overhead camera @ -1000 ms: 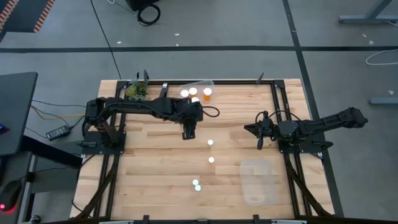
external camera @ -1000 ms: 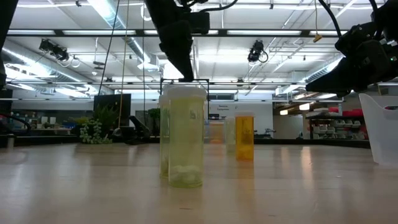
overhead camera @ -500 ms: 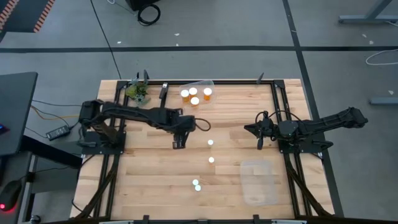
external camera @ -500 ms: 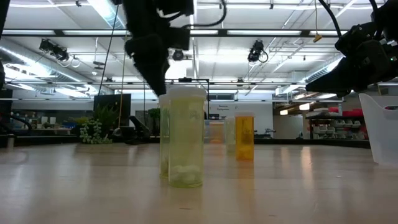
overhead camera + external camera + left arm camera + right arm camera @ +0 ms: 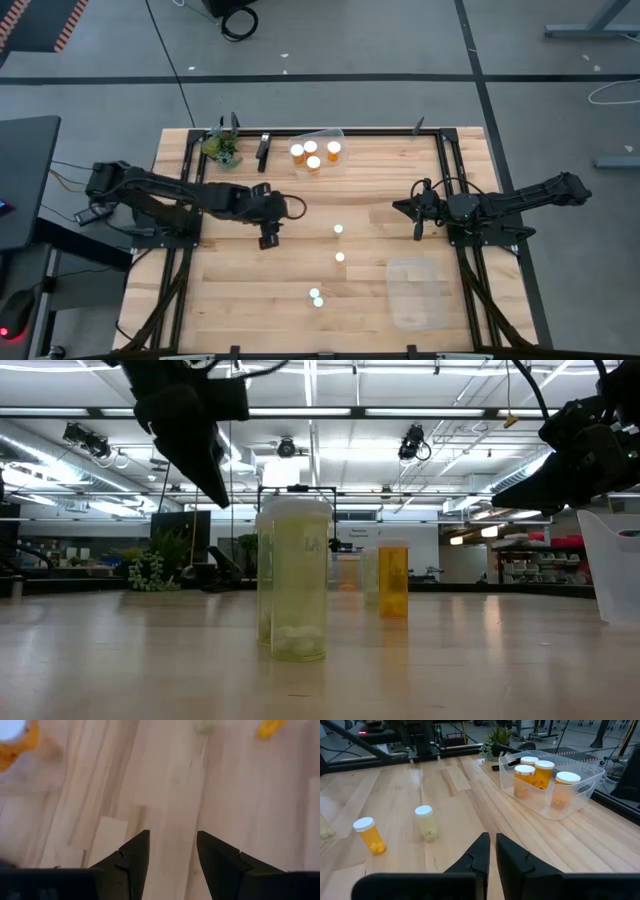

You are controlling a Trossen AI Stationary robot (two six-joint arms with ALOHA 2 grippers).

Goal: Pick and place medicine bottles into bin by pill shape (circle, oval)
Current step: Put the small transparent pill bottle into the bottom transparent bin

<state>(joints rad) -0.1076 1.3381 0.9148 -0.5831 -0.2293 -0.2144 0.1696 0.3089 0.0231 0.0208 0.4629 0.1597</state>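
Four orange medicine bottles with white caps (image 5: 311, 153) stand in a clear bin (image 5: 580, 795) at the table's far edge. Several more bottles stand loose on the table: two near the middle (image 5: 339, 230) (image 5: 340, 257) and two close together nearer the front (image 5: 316, 296). The right wrist view shows one loose orange bottle (image 5: 370, 836) and two pale ones (image 5: 425, 823). My left gripper (image 5: 268, 238) is open and empty, left of the loose bottles and above the table. My right gripper (image 5: 415, 216) is shut and empty at the right.
A second clear bin (image 5: 415, 291) stands at the near right. A small plant (image 5: 220, 146) and a dark object (image 5: 263, 150) sit at the far left edge. Loose bottles stand between the two arms.
My left gripper has gone from near the far bin toward the table's left edge and somewhat toward the near edge, holding nothing. The bottles have stayed where they were.
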